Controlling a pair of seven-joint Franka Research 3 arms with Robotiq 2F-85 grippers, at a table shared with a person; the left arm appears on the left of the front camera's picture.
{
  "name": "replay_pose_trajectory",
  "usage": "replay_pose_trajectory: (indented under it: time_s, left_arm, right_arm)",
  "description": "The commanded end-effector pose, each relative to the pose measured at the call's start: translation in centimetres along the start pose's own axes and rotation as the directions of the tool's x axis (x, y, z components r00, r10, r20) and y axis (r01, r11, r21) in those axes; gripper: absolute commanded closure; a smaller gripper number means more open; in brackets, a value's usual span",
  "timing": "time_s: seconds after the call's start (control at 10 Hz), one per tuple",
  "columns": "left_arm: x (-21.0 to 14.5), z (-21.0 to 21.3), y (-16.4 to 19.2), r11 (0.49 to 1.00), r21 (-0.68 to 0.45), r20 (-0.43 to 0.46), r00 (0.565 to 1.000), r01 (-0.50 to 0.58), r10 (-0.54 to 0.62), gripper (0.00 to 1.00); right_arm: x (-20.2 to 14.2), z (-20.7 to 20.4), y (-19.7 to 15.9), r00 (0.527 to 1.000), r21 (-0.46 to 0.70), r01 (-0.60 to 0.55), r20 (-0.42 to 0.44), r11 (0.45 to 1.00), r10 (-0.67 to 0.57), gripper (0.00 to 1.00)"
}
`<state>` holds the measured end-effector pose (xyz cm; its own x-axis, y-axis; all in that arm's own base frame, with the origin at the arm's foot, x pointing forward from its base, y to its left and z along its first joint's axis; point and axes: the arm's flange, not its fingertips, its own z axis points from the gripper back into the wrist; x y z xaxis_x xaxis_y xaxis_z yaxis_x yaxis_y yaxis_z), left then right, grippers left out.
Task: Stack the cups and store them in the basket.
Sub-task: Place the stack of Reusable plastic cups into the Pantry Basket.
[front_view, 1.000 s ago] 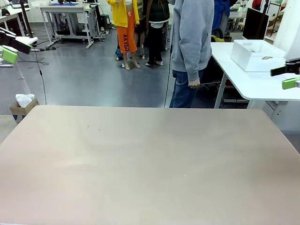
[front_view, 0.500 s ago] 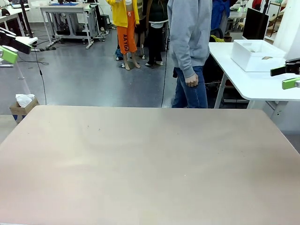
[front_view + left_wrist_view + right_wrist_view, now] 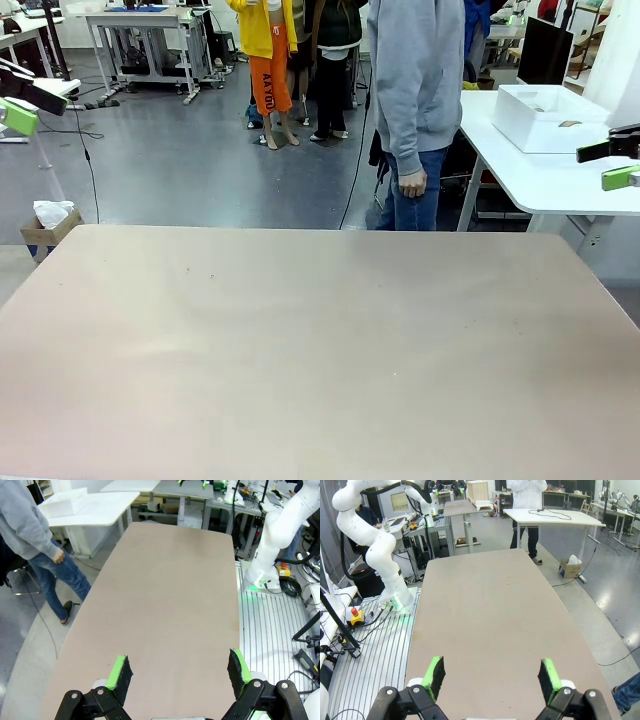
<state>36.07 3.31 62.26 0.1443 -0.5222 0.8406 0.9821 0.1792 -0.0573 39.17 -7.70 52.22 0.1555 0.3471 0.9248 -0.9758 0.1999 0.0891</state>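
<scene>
The white basket (image 3: 545, 118) stands on a white side table (image 3: 530, 175) beyond the far right corner, and it is also seen far off as the basket (image 3: 65, 502). The cups are out of view; a small tan shape inside the basket is too small to make out. My left gripper (image 3: 22, 102) hangs open at the upper left edge, and its green-padded jaws (image 3: 180, 672) stand wide apart over the bare tabletop. My right gripper (image 3: 615, 162) hangs open at the right edge, and its jaws (image 3: 491, 677) are likewise wide apart with nothing between them.
The beige table (image 3: 320, 340) has nothing on it. A person in a grey hoodie (image 3: 415, 90) stands just beyond its far edge, next to the side table. A small cardboard box (image 3: 45, 230) sits on the floor at the far left.
The person in grey has shifted a little to the right and turned, the hand swinging lower. Both grippers have stayed where they were.
</scene>
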Motion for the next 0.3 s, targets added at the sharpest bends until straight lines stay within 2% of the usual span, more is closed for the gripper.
replay_pose_trajectory:
  time_s: [0.0,0.2]
  left_arm:
    - [0.16,0.08,-0.18,1.0,-0.003,-0.002,1.0,0.011,-0.011,0.0]
    - [0.16,0.08,-0.18,1.0,-0.003,-0.002,1.0,0.011,-0.011,0.0]
  right_arm:
    - [0.41,0.08,0.14,1.0,-0.004,0.011,0.017,1.0,-0.01,0.0]
    - [0.41,0.08,0.14,1.0,-0.004,0.011,0.017,1.0,-0.01,0.0]
